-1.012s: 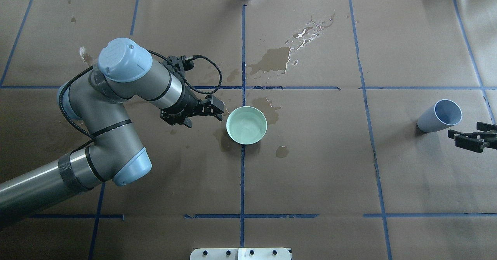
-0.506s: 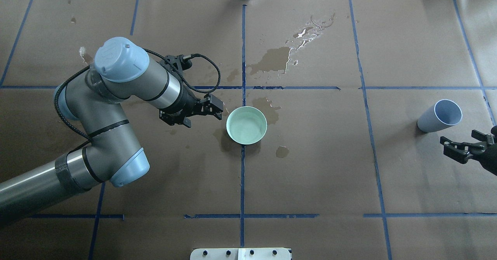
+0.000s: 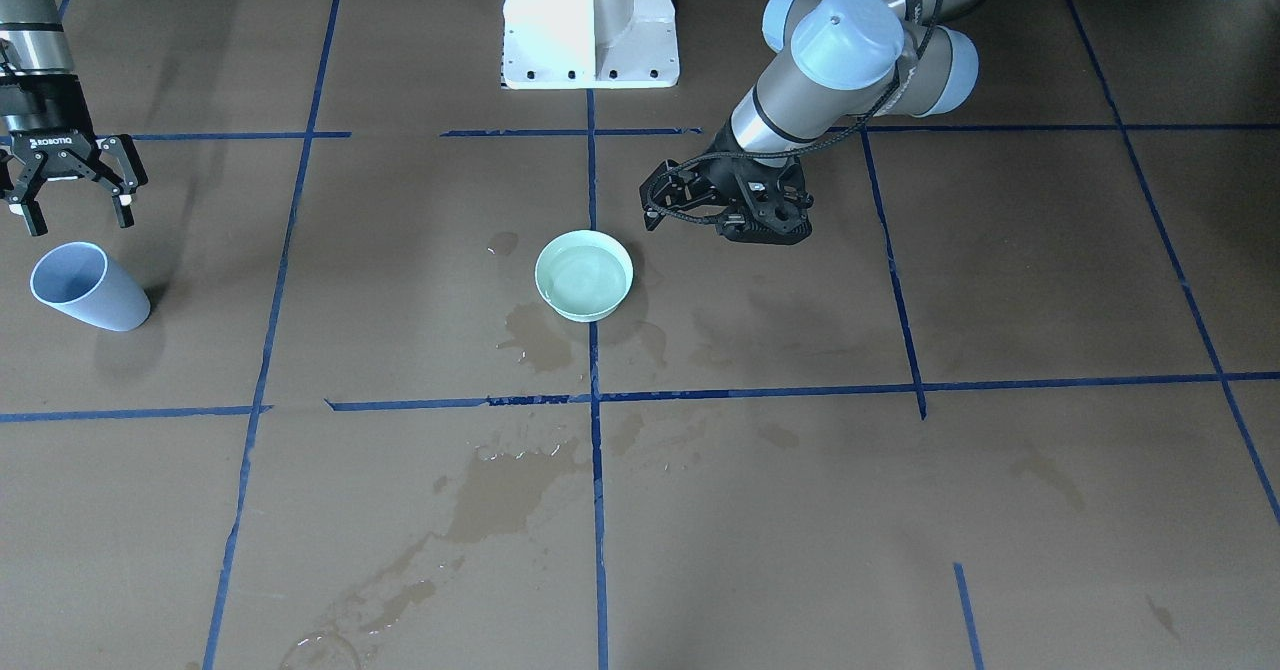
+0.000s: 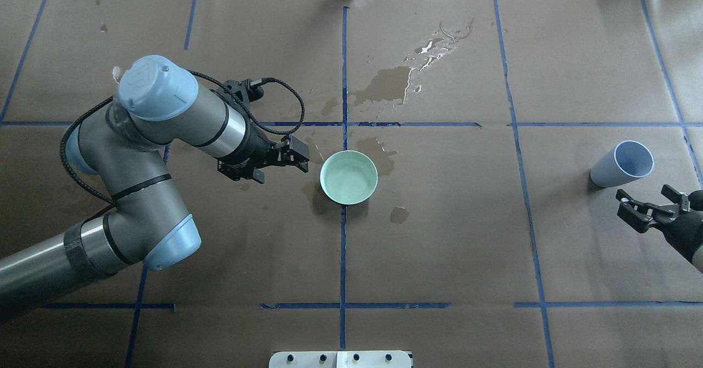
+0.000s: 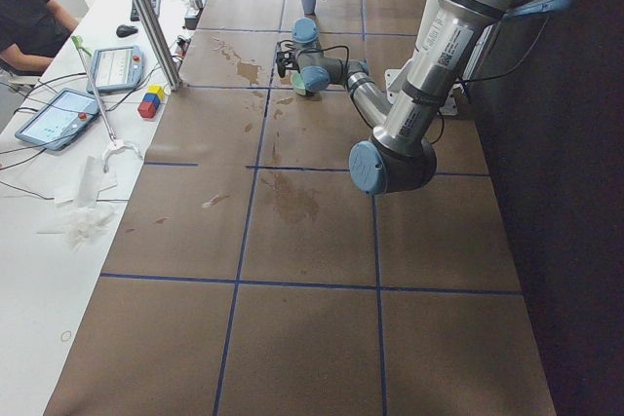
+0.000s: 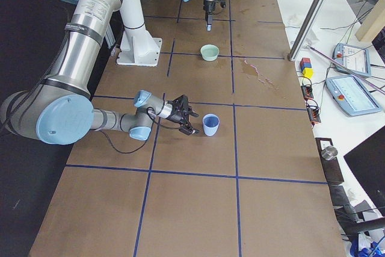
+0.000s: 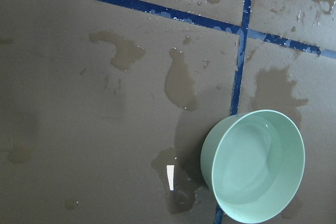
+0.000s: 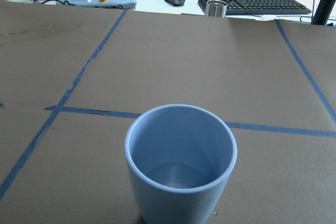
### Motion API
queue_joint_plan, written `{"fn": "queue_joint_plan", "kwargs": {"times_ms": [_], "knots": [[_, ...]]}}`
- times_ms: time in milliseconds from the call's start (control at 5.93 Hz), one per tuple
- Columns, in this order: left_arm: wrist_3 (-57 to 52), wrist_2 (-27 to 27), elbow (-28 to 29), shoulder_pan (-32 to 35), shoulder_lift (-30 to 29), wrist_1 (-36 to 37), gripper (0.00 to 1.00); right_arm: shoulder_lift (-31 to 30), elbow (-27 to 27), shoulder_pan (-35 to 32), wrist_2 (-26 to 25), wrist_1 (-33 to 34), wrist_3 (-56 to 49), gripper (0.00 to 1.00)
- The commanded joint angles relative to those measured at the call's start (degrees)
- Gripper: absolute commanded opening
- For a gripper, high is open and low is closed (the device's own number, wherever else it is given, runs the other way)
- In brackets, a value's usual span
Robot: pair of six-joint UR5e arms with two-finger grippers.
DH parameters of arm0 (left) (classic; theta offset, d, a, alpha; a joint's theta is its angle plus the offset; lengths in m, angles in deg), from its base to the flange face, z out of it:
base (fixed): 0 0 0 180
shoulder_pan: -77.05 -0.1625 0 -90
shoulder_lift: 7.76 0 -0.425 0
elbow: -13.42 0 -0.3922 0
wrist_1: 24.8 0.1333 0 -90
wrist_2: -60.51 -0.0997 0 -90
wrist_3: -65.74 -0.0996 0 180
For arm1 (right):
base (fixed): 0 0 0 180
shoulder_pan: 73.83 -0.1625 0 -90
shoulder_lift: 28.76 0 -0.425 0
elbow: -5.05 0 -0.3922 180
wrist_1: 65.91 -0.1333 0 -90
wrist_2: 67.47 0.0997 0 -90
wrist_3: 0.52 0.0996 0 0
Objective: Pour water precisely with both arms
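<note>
The right fingers [image 3: 120,195] are spread wide with nothing between them. Just ahead of their tips stands a light blue cup [image 3: 85,290], upright, close to them but not touching. Seen from the right wrist, the cup's open mouth sits right in front of the fingers. A darker patch lies at its bottom, and I cannot tell whether that is liquid. Behind these fingers the right arm [image 6: 90,22] runs back in silver-grey tubes with pale blue caps.

The left fingers [image 4: 295,149] are held off the brown surface [image 4: 439,236]. They are wide apart, though from overhead the black parts overlap, and the left wrist camera shows none of them. Just beyond their tips sits a pale green bowl [image 7: 206,163], with a narrow strip of surface between it and the fingers. The water [image 7: 252,169] lies in this bowl, clear, with the green showing through. Behind the fingers a looped black cable [image 4: 285,99] hangs off the wrist, and the left arm [image 4: 137,154] folds back at its elbow.

The two pairs of fingers are well apart, and so are the bowl and the cup. Dark wet stains [image 4: 384,85] spread over the surface around the bowl's foot and farther past it from the left fingers, some glinting. A blue tape line runs under the bowl. The white pedestal [image 3: 590,20] stands behind and between both arms.
</note>
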Motion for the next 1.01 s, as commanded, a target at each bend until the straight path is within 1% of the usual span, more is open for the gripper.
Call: {"fn": "queue_joint_plan", "kwargs": {"times_ms": [0, 169, 337, 506, 675, 843], "knots": [[0.0, 0.0, -0.1, 0.0, 0.3, 0.0, 1.0, 3.8, -3.8, 2.3, -9.7, 0.0, 0.5, 0.99], [0.0, -0.1, -0.1, 0.0, 0.3, 0.0, 1.0, 5.4, -4.5, 2.8, -10.9, 0.0, 0.5, 0.99], [0.0, -0.1, -0.1, 0.0, 0.3, 0.0, 1.0, 6.6, -6.8, 3.3, -14.5, -0.4, 0.6, 0.99], [0.0, -0.1, -0.1, 0.0, 0.3, 0.0, 1.0, 8.4, -8.6, 3.4, -15.1, -2.4, 0.5, 0.99], [0.0, -0.1, -0.2, 0.0, 0.3, 0.0, 1.0, 9.2, -12.0, 3.4, -15.6, -5.4, 0.2, 0.99], [0.1, -0.1, -0.4, 0.0, 0.3, 0.0, 1.0, 11.4, -14.2, 3.3, -16.6, -6.0, -0.3, 0.99]]}}
